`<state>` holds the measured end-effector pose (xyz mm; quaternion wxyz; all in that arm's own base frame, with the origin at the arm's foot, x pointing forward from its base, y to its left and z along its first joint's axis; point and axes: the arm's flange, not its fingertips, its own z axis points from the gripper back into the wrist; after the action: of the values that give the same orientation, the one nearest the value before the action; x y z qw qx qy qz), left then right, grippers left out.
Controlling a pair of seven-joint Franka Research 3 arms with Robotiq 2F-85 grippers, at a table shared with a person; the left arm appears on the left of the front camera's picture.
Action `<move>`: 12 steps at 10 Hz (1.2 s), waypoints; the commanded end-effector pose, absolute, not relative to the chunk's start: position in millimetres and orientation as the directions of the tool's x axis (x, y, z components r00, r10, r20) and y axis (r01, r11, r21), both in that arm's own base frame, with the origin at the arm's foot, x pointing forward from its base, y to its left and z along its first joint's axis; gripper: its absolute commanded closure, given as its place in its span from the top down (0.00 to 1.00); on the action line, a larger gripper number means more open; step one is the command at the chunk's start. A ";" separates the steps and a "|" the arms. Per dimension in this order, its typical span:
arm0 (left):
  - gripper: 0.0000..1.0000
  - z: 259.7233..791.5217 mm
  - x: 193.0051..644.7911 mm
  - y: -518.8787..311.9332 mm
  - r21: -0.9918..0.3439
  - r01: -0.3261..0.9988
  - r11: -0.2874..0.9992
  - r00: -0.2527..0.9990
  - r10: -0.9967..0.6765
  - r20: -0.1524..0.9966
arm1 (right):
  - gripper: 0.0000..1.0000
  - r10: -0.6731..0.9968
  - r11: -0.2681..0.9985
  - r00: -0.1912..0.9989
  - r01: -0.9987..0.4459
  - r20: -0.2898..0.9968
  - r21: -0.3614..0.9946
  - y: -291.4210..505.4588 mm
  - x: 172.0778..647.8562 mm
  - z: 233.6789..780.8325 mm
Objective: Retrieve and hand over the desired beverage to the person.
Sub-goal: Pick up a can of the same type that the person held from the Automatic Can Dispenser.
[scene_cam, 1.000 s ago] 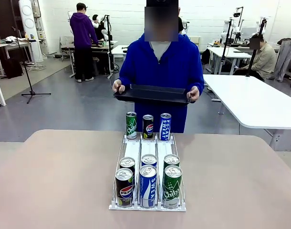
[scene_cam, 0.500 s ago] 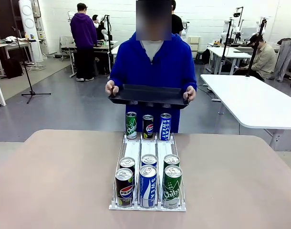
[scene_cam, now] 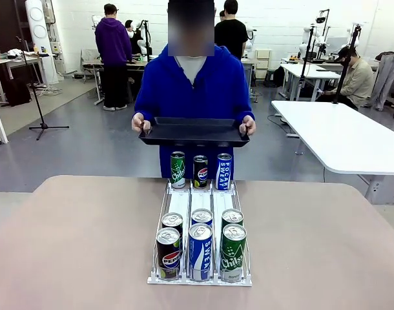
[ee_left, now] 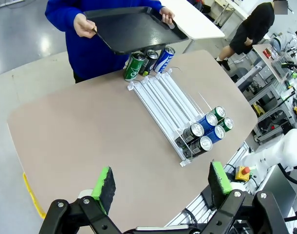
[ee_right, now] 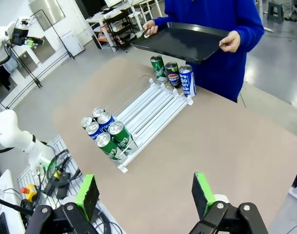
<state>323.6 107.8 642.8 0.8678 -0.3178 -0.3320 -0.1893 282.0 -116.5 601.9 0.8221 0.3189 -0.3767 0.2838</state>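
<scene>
The person [scene_cam: 192, 81], in a blue hooded top, stands at the table's far side and holds a black tray [scene_cam: 194, 131] level in both hands. A white rack [scene_cam: 179, 201] lies along the middle of the table. Three beverage cans stand at its far end: a green one [scene_cam: 177, 170], a Pepsi [scene_cam: 200, 171] and a blue Pocari Sweat [scene_cam: 223, 171]. Several more cans [scene_cam: 200, 250] crowd its near end. Nothing marks one as the desired beverage. My left gripper [ee_left: 161, 181] hangs open high above the table, as does my right gripper [ee_right: 145, 194]. Both are empty.
The tan table [scene_cam: 81, 239] has wide bare areas on both sides of the rack. Beyond it are a white table [scene_cam: 342, 139] at the right, a tripod [scene_cam: 42, 123] at the left, and other people at benches farther back.
The person has stepped toward the picture's left with the tray, which now sits a little farther left. Cans and grippers have not moved.
</scene>
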 end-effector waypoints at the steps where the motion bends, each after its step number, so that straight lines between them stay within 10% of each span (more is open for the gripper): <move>1: 1.00 643.4 324.2 109.4 -0.422 0.558 0.715 0.697 -0.128 0.705 | 1.00 0.220 0.614 0.537 -0.725 0.815 0.312 -116.4 286.0 604.6; 12: 1.00 643.4 324.2 109.4 -0.422 0.558 0.715 0.697 -0.128 0.705 | 1.00 0.220 0.614 0.537 -0.725 0.815 0.312 -116.4 286.0 604.6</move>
<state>323.5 107.6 642.6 0.8677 -0.3184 -0.3312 -0.1896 282.0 -115.9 601.8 0.8221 0.3189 -0.3759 0.2849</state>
